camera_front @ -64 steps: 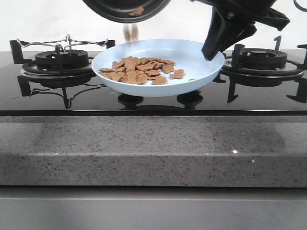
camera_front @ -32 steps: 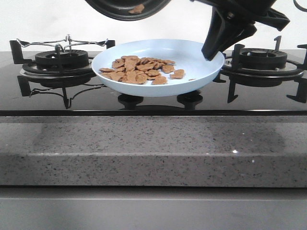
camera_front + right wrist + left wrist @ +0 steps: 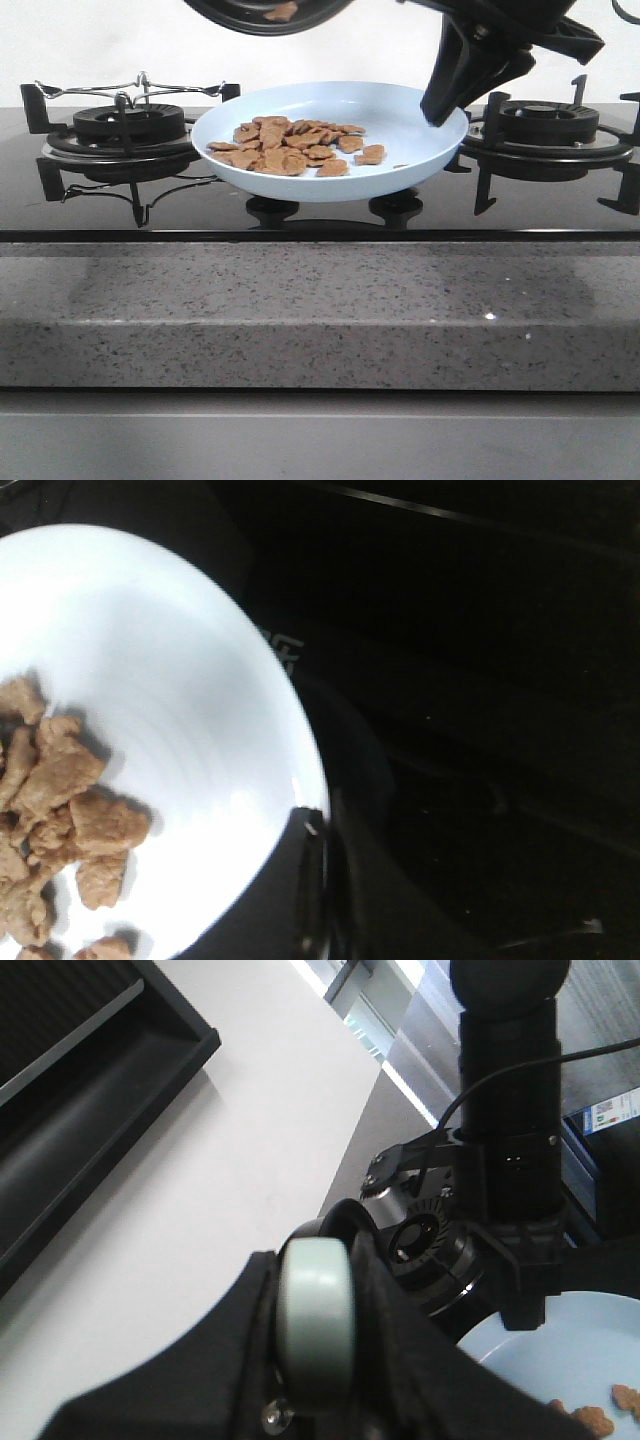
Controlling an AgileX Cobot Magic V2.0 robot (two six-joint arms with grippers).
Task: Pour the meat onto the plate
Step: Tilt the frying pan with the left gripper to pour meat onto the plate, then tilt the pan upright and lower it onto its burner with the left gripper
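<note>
The pale-blue plate sits tilted at the middle of the stove with a heap of reddish-brown meat on its left half. My right gripper is shut on the plate's right rim; the right wrist view shows its fingers clamping the plate's rim beside the meat. The black frying pan hangs tilted above the plate, one meat piece still in it. In the left wrist view my left gripper is shut on the pan's pale-green handle.
Black gas burners with grates stand left and right of the plate. Two knobs lie under the plate's front. A speckled stone counter edge runs along the front. The right arm shows in the left wrist view.
A meat piece that was falling from the pan a second ago has landed on the plate. The pan has risen slightly. The plate and right gripper have not moved.
</note>
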